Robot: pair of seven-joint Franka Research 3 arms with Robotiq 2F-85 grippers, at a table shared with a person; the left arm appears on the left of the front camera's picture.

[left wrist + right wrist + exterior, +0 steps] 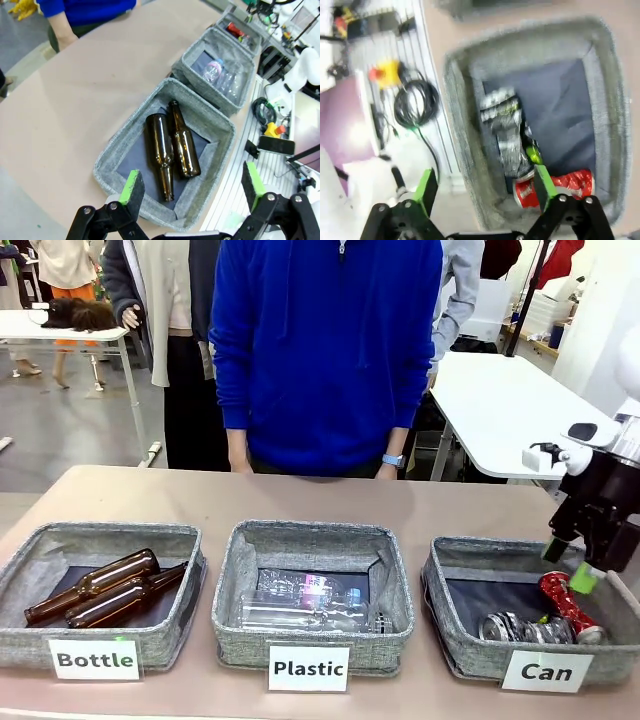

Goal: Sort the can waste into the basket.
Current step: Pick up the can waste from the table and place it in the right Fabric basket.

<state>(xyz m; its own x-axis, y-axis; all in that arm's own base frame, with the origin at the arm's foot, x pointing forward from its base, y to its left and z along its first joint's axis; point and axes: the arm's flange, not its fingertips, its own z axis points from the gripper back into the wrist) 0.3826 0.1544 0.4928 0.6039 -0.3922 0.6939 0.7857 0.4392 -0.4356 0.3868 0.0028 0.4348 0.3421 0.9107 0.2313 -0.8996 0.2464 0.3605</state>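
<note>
The grey basket (455, 585) labelled "Can" stands at the table's right. Inside it lie a crushed red can (565, 602) and a dark crushed can (515, 627), side by side on the dark bottom. My right gripper (572, 562) hovers just above the red can, open and holding nothing. In the right wrist view, the right gripper (485, 185) looks down into the basket (465, 125), with the red can (570, 184) beside one pad and the dark can (505, 125) farther in. My left gripper (192, 185) is open and holds nothing.
The "Plastic" basket (235, 580) in the middle holds clear bottles. The "Bottle" basket (30, 550) on the left holds two brown glass bottles (170, 145), with my left gripper off to the side, aimed slantwise toward the basket. A person in a blue top (320, 350) stands at the far edge. Bare table lies behind the baskets.
</note>
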